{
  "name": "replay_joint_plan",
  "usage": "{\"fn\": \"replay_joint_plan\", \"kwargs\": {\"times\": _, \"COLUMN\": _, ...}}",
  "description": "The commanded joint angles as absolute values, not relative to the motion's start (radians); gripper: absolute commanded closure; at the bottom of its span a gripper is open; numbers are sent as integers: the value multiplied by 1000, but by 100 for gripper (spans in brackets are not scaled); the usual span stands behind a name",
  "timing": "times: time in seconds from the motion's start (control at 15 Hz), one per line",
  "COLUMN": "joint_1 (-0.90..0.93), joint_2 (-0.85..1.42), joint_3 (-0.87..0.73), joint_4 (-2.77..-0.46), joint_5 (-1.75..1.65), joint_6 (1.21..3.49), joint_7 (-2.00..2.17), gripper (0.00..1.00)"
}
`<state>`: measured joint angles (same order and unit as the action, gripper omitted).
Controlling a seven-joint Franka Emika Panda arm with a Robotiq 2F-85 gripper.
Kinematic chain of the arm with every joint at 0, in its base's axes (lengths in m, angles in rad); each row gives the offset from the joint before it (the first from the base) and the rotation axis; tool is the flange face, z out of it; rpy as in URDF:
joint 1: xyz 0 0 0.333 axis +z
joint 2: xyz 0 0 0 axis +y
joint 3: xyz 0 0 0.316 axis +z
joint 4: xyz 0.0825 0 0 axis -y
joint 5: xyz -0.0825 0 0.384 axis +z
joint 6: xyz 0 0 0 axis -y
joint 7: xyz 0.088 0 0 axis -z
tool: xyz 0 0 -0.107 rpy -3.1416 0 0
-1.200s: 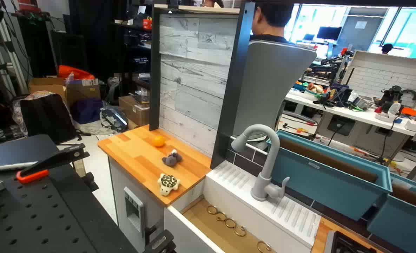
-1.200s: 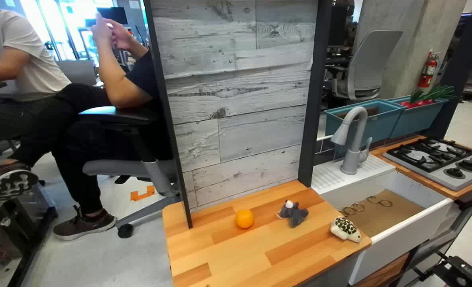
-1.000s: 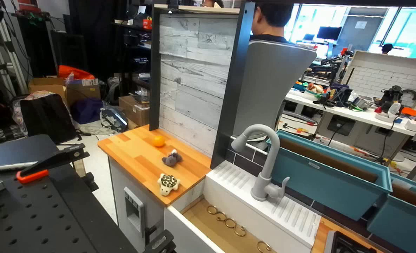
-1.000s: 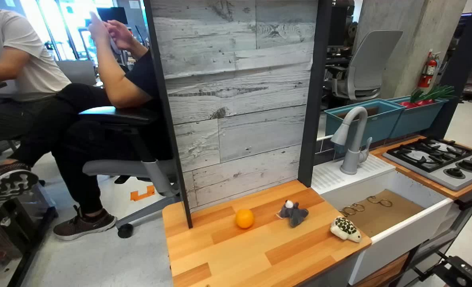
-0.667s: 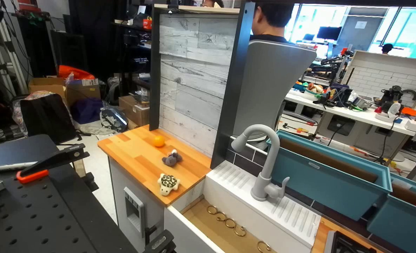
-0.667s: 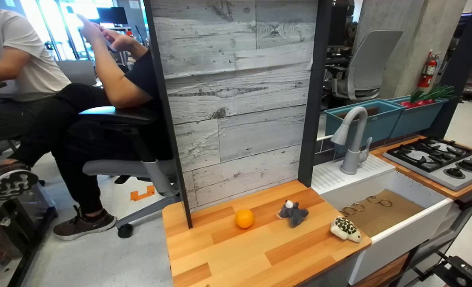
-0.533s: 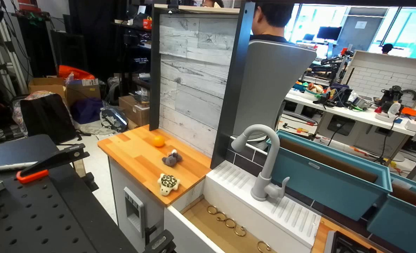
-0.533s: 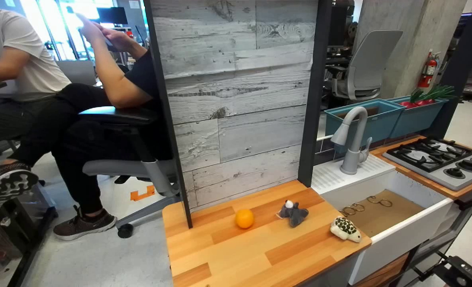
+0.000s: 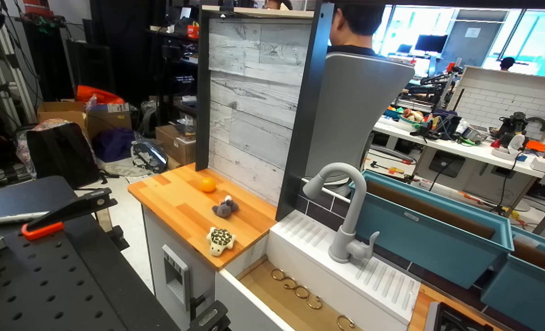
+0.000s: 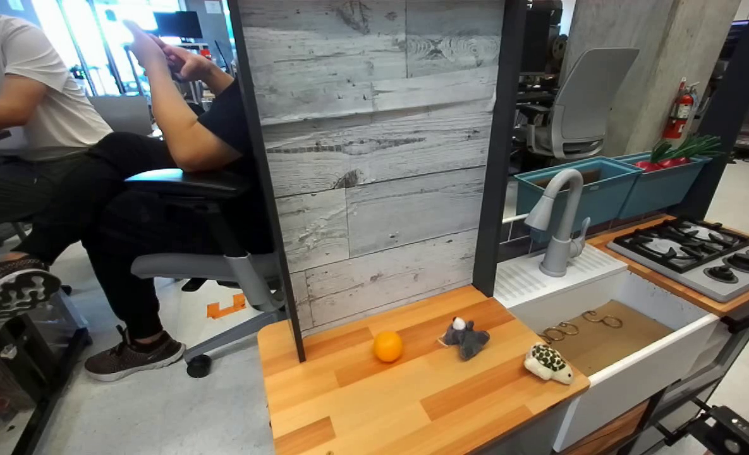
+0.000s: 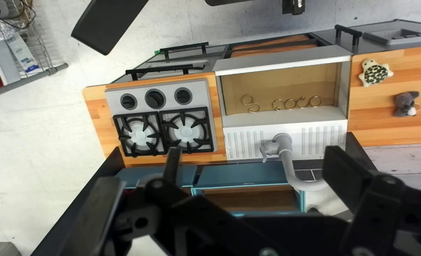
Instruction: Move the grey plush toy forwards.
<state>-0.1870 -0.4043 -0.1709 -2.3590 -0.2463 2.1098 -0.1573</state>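
Observation:
The grey plush toy is a small dark grey soft animal with a white tip. It lies on the wooden countertop, between the orange ball and the turtle toy. It shows in both exterior views and at the right of the wrist view. My gripper shows only in the wrist view, with its dark fingers wide apart and nothing between them. It is high above the play kitchen, over the sink and faucet side, away from the toy. The arm is out of both exterior views.
An orange ball and a speckled turtle toy lie on the countertop. A plank wall stands behind it. The grey faucet rises beside the sink. Teal planters and a stove are further along.
The toys have not moved, and the arm stays out of the exterior views. The seated person's hands in the background have shifted a little.

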Motion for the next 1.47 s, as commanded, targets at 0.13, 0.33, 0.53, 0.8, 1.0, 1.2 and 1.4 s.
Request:
{"fn": "replay_joint_plan", "kwargs": {"times": 0.13, "joint_1": -116, "joint_2": -177, "joint_3": -97, "joint_4": -2209, "joint_5": -223, "joint_6": 2094, "joint_7": -71, "gripper": 0}}
{"fn": "replay_joint_plan", "kwargs": {"times": 0.33, "joint_1": -55, "joint_2": -25, "joint_3": -35, "joint_4": -2133, "joint_5": -224, "joint_6": 2104, "joint_7": -12, "gripper": 0}}
{"fn": "replay_joint_plan", "kwargs": {"times": 0.53, "joint_1": 6, "joint_2": 125, "joint_3": 22, "joint_4": -2082, "joint_5": -255, "joint_6": 2134, "joint_7": 67, "gripper": 0}}
{"fn": "replay_joint_plan", "kwargs": {"times": 0.8, "joint_1": 92, "joint_2": 328, "joint_3": 58, "joint_4": -2024, "joint_5": -291, "joint_6": 2247, "joint_7": 132, "gripper": 0}}
{"fn": "replay_joint_plan", "kwargs": {"times": 1.0, "joint_1": 152, "joint_2": 469, "joint_3": 46, "joint_4": -1967, "joint_5": -332, "joint_6": 2299, "joint_7": 163, "gripper": 0}}
{"fn": "replay_joint_plan", "kwargs": {"times": 1.2, "joint_1": 196, "joint_2": 579, "joint_3": 29, "joint_4": -1942, "joint_5": -345, "joint_6": 2412, "joint_7": 207, "gripper": 0}}
{"fn": "replay_joint_plan", "kwargs": {"times": 1.4, "joint_1": 227, "joint_2": 685, "joint_3": 9, "joint_4": -1903, "joint_5": -332, "joint_6": 2521, "joint_7": 235, "gripper": 0}}
